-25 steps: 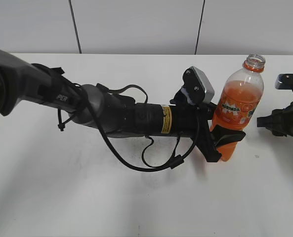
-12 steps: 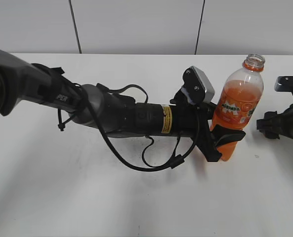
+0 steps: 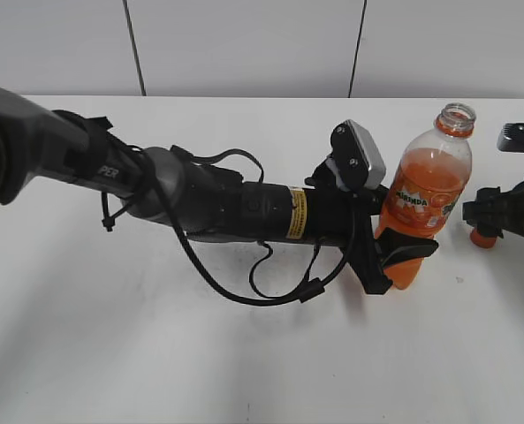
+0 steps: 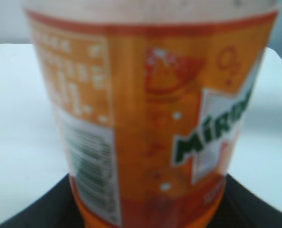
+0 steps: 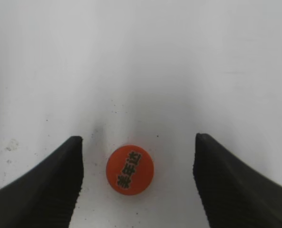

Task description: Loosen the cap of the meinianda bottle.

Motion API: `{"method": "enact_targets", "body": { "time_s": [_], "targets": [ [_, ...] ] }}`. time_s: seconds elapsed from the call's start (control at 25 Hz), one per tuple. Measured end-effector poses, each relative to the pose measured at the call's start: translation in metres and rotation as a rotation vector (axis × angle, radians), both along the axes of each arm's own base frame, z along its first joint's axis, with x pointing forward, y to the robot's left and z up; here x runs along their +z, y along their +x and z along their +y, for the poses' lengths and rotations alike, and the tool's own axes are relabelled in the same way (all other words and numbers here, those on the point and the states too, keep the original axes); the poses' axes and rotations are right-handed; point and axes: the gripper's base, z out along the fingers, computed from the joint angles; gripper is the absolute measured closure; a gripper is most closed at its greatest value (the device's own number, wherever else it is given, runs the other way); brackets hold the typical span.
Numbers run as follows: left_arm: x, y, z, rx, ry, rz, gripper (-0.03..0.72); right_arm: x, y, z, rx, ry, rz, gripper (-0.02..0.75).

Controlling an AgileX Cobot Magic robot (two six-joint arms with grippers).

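Observation:
The meinianda bottle (image 3: 428,194) stands upright at the right of the white table, its neck open with no cap on it. My left gripper (image 3: 401,252) is shut on the bottle's lower body; the label fills the left wrist view (image 4: 150,118). The orange cap (image 5: 130,169) lies flat on the table, top up with dark lettering, between the fingers of my right gripper (image 5: 138,183), which is open and does not touch it. In the exterior view the cap (image 3: 482,238) shows just below the right gripper (image 3: 484,212), to the right of the bottle.
The white table (image 3: 244,353) runs to a pale panelled wall at the back. My left arm (image 3: 208,208) with its looped cable lies across the middle of the table. Small dark specks mark the tabletop around the cap.
My right gripper has let the cap go onto the table and stands open over it; the cap now shows under it. The left gripper and bottle have shifted very slightly.

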Motion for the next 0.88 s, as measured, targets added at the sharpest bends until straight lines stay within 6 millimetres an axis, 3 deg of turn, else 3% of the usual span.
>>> {"method": "enact_targets", "body": {
  "time_s": [0.4, 0.88],
  "targets": [
    [-0.01, 0.009, 0.014, -0.007, 0.114, -0.027, 0.12, 0.001, 0.0, 0.0, -0.014, 0.011, 0.001, 0.192],
    [-0.021, 0.026, 0.066, -0.149, 0.242, 0.083, 0.106, 0.028, -0.002, 0.0, -0.016, 0.019, -0.072, 0.192]
  ]
}}
